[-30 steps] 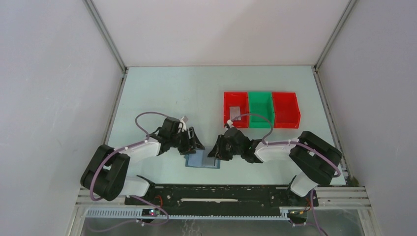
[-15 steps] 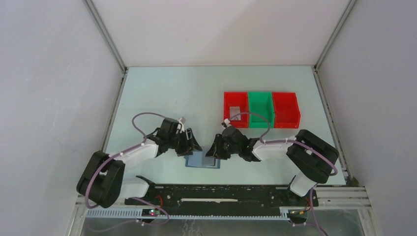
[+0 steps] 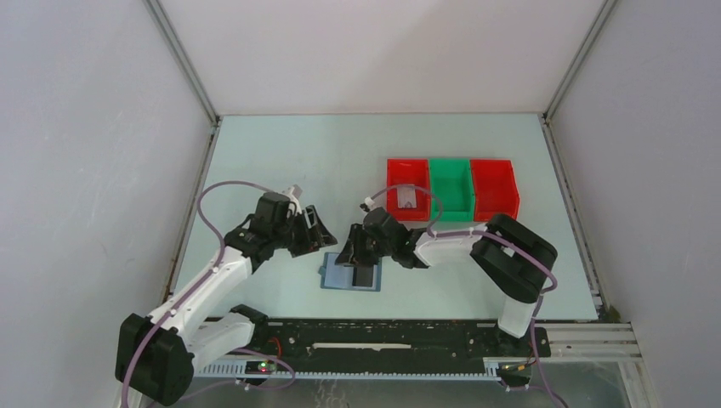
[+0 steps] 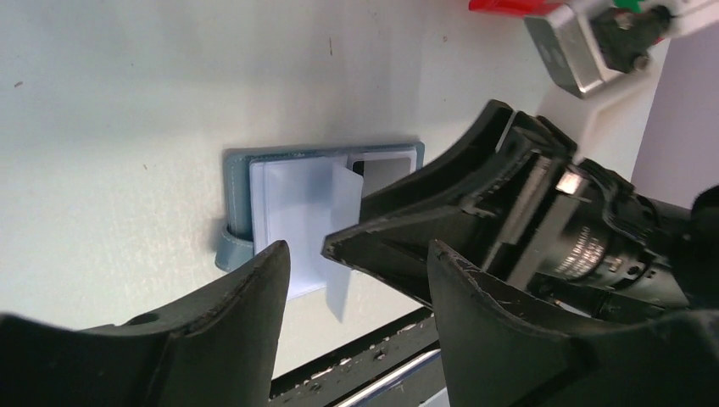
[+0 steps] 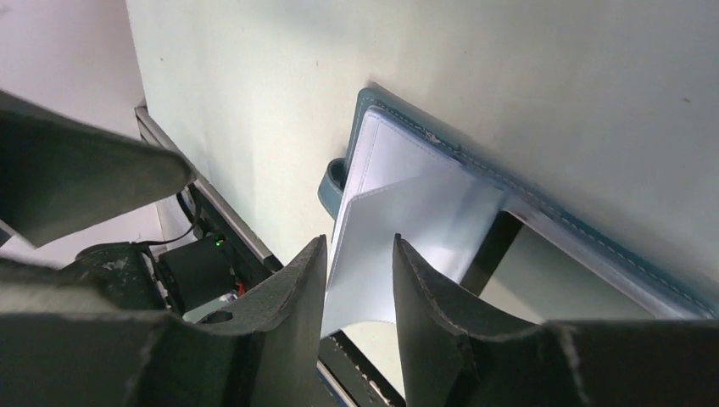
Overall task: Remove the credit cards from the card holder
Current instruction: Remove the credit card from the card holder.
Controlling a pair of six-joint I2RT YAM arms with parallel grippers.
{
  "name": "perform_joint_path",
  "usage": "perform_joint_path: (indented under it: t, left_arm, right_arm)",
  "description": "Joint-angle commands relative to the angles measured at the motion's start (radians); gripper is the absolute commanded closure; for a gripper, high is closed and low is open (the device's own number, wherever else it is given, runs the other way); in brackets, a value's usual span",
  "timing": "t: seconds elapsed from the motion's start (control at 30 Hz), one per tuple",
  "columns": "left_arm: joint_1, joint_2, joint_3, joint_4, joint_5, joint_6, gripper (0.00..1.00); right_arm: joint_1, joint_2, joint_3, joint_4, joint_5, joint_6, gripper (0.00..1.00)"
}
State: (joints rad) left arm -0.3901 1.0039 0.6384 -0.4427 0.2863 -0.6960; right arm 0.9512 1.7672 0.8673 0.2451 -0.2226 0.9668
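Observation:
The blue-teal card holder (image 3: 334,278) lies open on the table near the front edge. A white card with a dark stripe (image 3: 364,277) shows in its right half. My right gripper (image 3: 351,255) is low over it, jaws narrowly apart, with a pale inner flap (image 5: 407,212) raised between the fingers (image 5: 301,280). The holder's teal rim (image 5: 441,144) and the striped card (image 5: 487,254) lie beyond. My left gripper (image 3: 321,240) is open and empty, just left of the holder and above it. In its view the holder (image 4: 237,170), the upright flap (image 4: 343,212) and the right gripper (image 4: 373,233) show.
Three bins stand in a row at the back right: a red one (image 3: 391,183) holding a grey card (image 3: 406,196), a green one (image 3: 451,189) and another red one (image 3: 495,189). The black base rail (image 3: 383,336) runs along the near edge.
My left gripper has drawn back left, off the card holder. My right gripper has moved left across the holder, and the flap now stands between its fingers.

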Motion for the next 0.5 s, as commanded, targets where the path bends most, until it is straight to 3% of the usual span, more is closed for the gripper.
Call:
perform_joint_path:
  t: [0.0, 0.47]
  left_arm:
    - [0.007, -0.024, 0.026, -0.047, 0.002, 0.011, 0.34]
    - [0.007, -0.019, -0.012, 0.012, 0.062, -0.017, 0.34]
  right_arm:
    - [0.017, 0.065, 0.057, -0.006, -0.036, -0.018, 0.57]
    - [0.017, 0.061, 0.064, -0.033, -0.029, -0.024, 0.55]
